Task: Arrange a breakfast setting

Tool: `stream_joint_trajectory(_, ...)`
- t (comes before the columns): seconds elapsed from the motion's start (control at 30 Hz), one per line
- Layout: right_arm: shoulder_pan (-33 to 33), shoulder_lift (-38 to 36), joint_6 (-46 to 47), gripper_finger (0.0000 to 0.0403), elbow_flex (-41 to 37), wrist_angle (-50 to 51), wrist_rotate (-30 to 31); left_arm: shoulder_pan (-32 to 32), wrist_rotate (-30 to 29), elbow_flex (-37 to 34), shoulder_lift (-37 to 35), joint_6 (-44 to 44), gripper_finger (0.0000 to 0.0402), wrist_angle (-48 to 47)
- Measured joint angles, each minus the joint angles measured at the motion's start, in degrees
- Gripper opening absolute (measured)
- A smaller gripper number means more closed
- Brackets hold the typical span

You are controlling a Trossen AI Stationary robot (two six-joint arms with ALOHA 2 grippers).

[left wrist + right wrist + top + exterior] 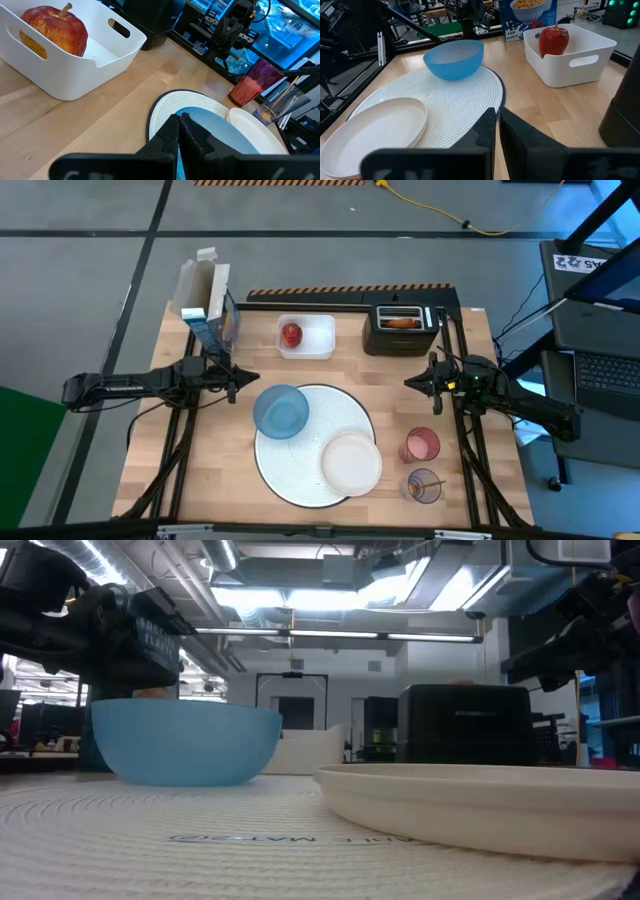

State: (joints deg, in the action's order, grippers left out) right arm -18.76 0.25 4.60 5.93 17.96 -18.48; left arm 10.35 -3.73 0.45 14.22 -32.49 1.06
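So far blue bowl (281, 411) and cream plate (351, 459) sit on my mat (310, 480); apple (291, 334) remains tubbed, bagel (402, 322) toasting, both claws (178, 131) (497, 125) pinched together, empty.

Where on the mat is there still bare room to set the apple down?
The white mat is bare along its near-left part, below the blue bowl and left of the cream plate, and a smaller patch toward the toaster. Between bowl and plate it is tight.
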Motion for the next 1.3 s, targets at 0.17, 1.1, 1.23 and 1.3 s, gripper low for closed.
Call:
stream_joint_trajectory(0.17,-0.01,-0.02,-5.99,0.0026,0.0,-0.11,3.16,0.0,-0.01,0.01,0.01,0.0,0.0,-0.02)
stream_joint_trajectory(1.1,0.0,-0.01,21.95,0.0026,-0.12,-15.37,32.41,0.02,-0.02,0.02,0.0,0.0,0.0,-0.02)
stream_joint_trajectory(1.23,0.0,0.0,22.12,0.0026,-0.11,-15.34,33.21,0.01,0.0,0.01,0.01,0.0,0.0,0.0)
stream_joint_trajectory(1.3,-0.01,-0.01,22.15,0.0026,-0.11,-15.32,34.06,0.0,0.0,0.02,0.02,0.0,0.0,0.0)
